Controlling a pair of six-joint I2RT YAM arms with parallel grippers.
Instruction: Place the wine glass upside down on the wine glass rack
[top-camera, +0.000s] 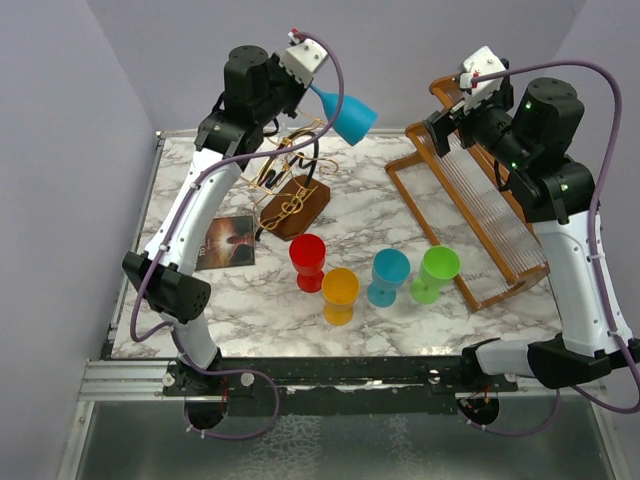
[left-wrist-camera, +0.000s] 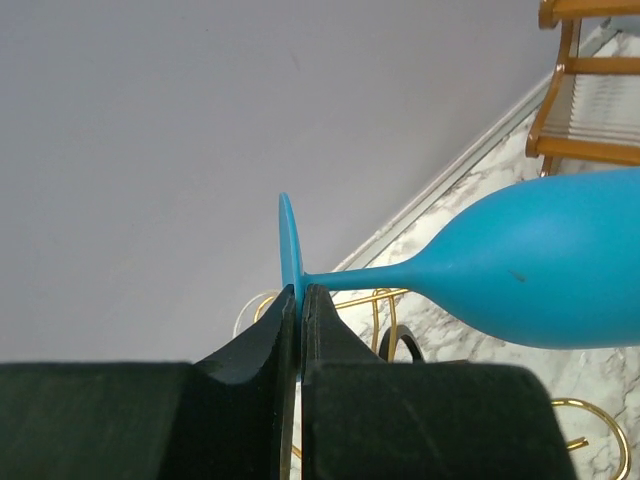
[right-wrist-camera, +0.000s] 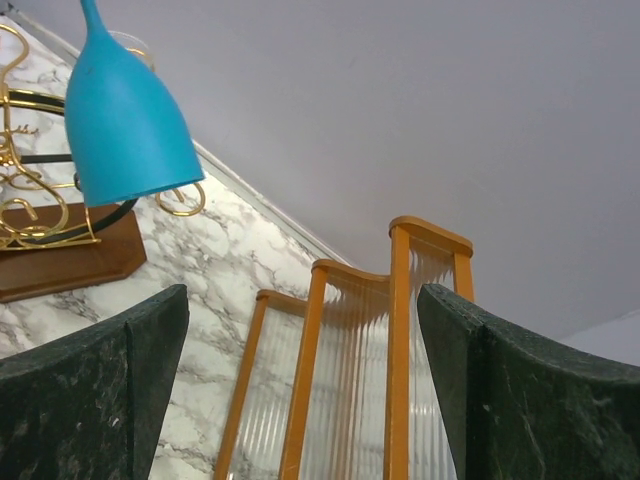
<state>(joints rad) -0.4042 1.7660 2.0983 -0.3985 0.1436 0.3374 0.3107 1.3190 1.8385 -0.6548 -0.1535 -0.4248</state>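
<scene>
My left gripper (top-camera: 305, 88) is shut on the round foot of a blue wine glass (top-camera: 345, 113) and holds it high, bowl pointing right and down, above the wine glass rack (top-camera: 290, 185) of gold wire scrolls on a dark wooden base. In the left wrist view my gripper (left-wrist-camera: 298, 300) pinches the foot edge, the blue wine glass (left-wrist-camera: 540, 265) stretches right, and gold wire (left-wrist-camera: 385, 310) shows below. The right wrist view shows the blue wine glass (right-wrist-camera: 125, 125) hanging bowl-down over the rack (right-wrist-camera: 40, 235). My right gripper (top-camera: 450, 125) is open and empty over the slatted rack.
A large orange-brown slatted rack (top-camera: 480, 220) lies at the right. Red (top-camera: 307, 262), orange (top-camera: 340, 295), blue (top-camera: 388, 277) and green (top-camera: 435, 273) glasses stand upright mid-table. A dark card (top-camera: 228, 243) lies at the left.
</scene>
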